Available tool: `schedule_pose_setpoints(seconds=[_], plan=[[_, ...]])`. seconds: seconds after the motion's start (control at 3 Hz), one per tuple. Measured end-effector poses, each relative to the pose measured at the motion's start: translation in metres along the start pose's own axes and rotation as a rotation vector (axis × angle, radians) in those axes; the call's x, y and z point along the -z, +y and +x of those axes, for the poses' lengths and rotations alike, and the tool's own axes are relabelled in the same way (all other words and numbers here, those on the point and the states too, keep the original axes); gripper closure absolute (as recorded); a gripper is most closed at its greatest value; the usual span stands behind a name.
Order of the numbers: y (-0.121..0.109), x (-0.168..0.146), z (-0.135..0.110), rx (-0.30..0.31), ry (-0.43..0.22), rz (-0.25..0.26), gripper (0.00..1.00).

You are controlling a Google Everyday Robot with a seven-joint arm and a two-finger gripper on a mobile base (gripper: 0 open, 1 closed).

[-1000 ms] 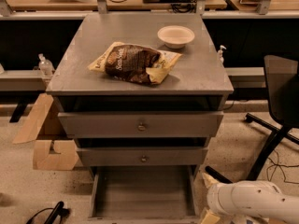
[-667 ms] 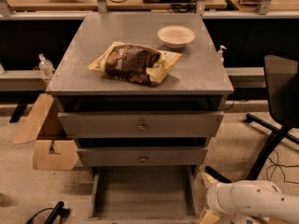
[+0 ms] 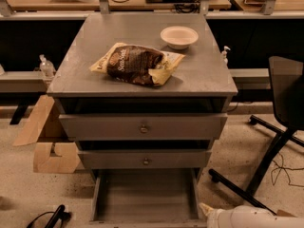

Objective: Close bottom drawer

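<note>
The bottom drawer [image 3: 142,194] stands pulled well out of the cabinet. Its shallow grey tray is open to us and holds nothing we can see. Its low front panel runs along the lower edge of the view, and its knob is out of sight. We judge the closing push has not begun, since the whole tray length shows.

Our gripper [image 3: 208,210] sits low at the bottom right, just beside the drawer's right front corner. Only a pale tip shows ahead of the white arm [image 3: 251,217]. The claw is apart, but we cannot tell whether it touches the panel. Coming in low and close to the front would suit a straight shove inward, which is likely why it is there.

Up and to the left of the claw, the middle drawer [image 3: 145,159] is partly open. The top drawer [image 3: 141,126] above it is partly open as well. Neither stands in the way of the tray sliding back.

Far above the claw, on the cabinet top [image 3: 85,75], lie a chip bag [image 3: 137,64] and a pale bowl [image 3: 179,36]. Both are well apart from our work.

A black office chair [image 3: 285,94] stands above and to the right of the claw, and its base reaches near the arm. Cardboard pieces [image 3: 50,151] lean far to the left, beyond the cabinet.
</note>
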State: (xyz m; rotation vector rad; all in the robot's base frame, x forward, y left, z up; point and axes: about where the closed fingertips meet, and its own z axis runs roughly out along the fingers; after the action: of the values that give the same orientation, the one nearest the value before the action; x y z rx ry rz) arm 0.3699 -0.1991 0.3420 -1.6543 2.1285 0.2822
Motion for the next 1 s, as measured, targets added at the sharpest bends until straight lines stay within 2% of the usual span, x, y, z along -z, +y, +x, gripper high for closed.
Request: schedule_pose_setpoints(seconds=[0.33, 0.67, 1.0], plan=[[0.030, -0.056, 0.027, 0.005, -0.035, -0.042, 0.40], [0.058, -0.117, 0.043, 0.035, -0.071, -0.099, 0.64], [0.078, -0.156, 0.051, 0.052, -0.094, -0.141, 0.87]])
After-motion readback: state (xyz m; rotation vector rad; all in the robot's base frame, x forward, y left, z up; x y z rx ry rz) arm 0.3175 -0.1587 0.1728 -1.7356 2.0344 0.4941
